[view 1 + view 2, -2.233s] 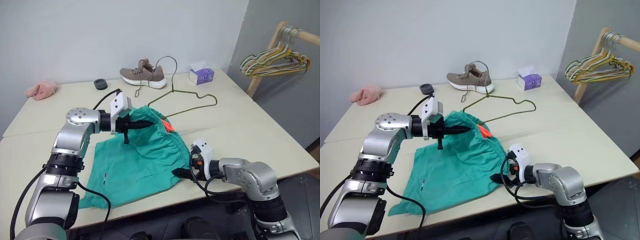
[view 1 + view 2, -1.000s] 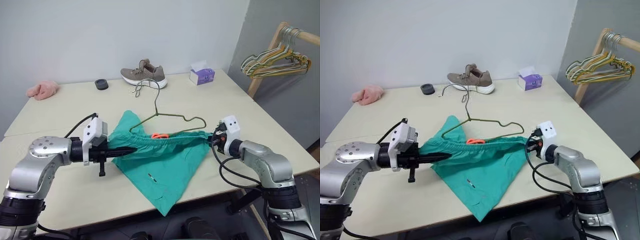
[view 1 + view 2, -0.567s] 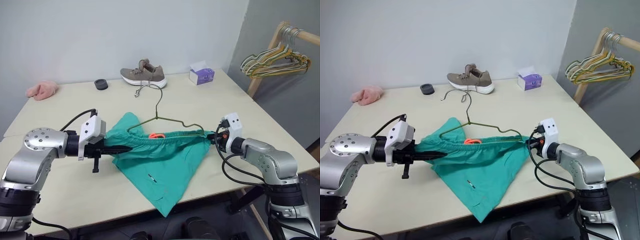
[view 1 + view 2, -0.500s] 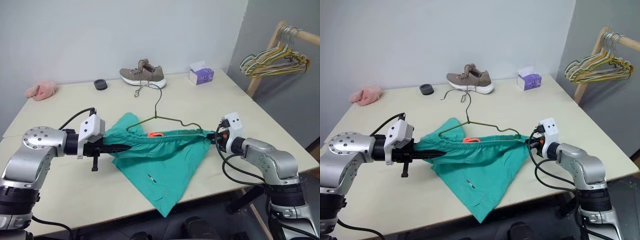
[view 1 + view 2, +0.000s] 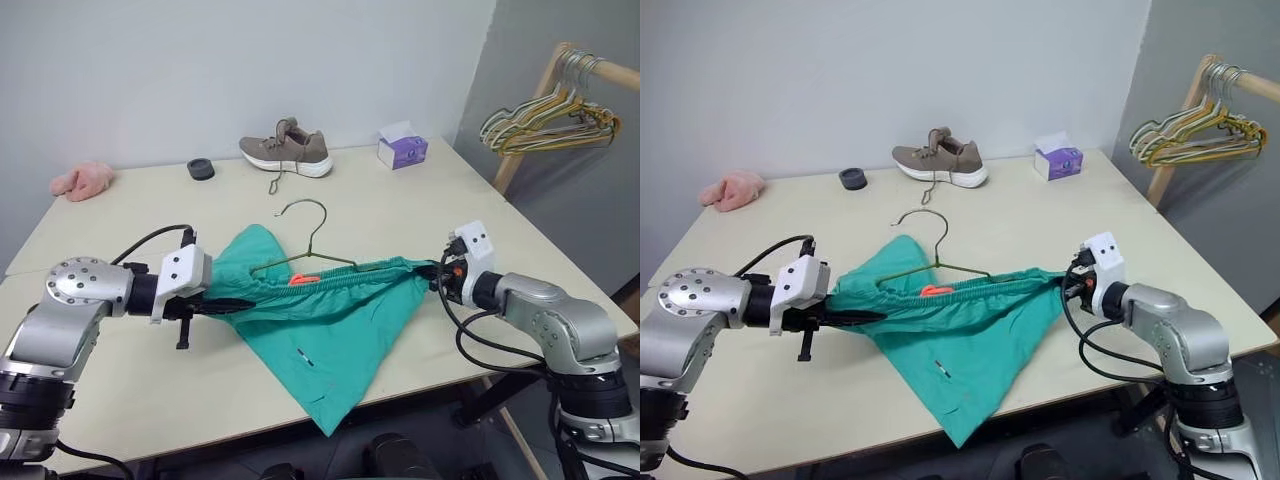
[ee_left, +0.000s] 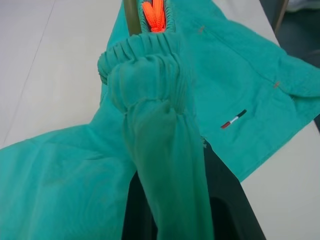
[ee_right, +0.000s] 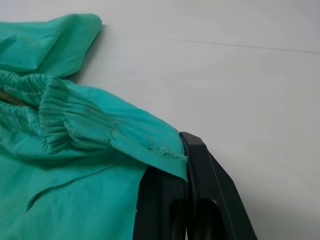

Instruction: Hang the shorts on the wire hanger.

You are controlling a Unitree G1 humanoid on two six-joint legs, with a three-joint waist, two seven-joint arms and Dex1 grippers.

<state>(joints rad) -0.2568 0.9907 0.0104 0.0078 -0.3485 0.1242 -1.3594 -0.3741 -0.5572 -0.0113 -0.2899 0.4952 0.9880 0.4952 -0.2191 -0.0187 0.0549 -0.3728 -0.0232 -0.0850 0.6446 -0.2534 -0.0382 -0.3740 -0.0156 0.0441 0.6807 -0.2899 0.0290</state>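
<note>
Overhead, the shorts (image 5: 320, 310) stretch between both grippers, the hanger (image 5: 305, 250) rising mid-waistband. Left wrist: the left gripper (image 6: 172, 200) is clamped on gathered waistband. Right wrist: the right gripper (image 7: 186, 165) pinches the waistband's other end.

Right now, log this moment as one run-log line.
left gripper: shut on shorts waistband | right gripper: shut on waistband's other end | wire hanger: inside waistband, hook out | shorts: stretched over table

Matt teal cloth shorts (image 5: 330, 320), thin wire hanger (image 5: 305, 245)
</note>
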